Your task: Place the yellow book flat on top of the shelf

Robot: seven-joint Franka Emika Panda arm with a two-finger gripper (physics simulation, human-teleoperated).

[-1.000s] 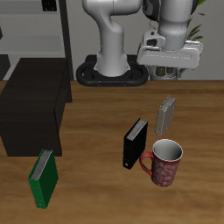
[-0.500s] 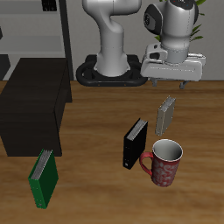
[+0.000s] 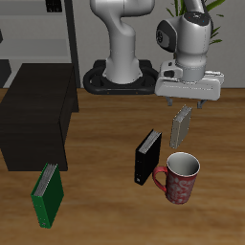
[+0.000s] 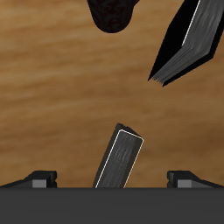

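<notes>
Exterior view: your gripper (image 3: pixel 189 102) hangs spread open just above the yellow book (image 3: pixel 180 126), which stands on edge on the table directly beneath it. The fingers (image 3: pixel 204 100) straddle nothing yet; no contact shows. Just beyond the book, toward the table's front edge, sit the red mug (image 3: pixel 178 177) and the black book (image 3: pixel 147 156). The shelf (image 3: pixel 36 120) lies well apart from the gripper, across the table. Risk, as a judgement: the book is thin and upright, so a descent that is slightly off-centre could clip its top edge and tip it toward the mug. A shallow pinch could also let it swing or slip during the long carry. The fingertips are partly lost against the gripper body here.

Wrist view: the yellow book (image 4: pixel 119 159) sits between the two fingertips (image 4: pixel 40 178), leaning a little, with clear gaps either side. The black book (image 4: pixel 188 42) and mug (image 4: pixel 114 12) are cut off by the frame. The shelf is out of sight.
</notes>
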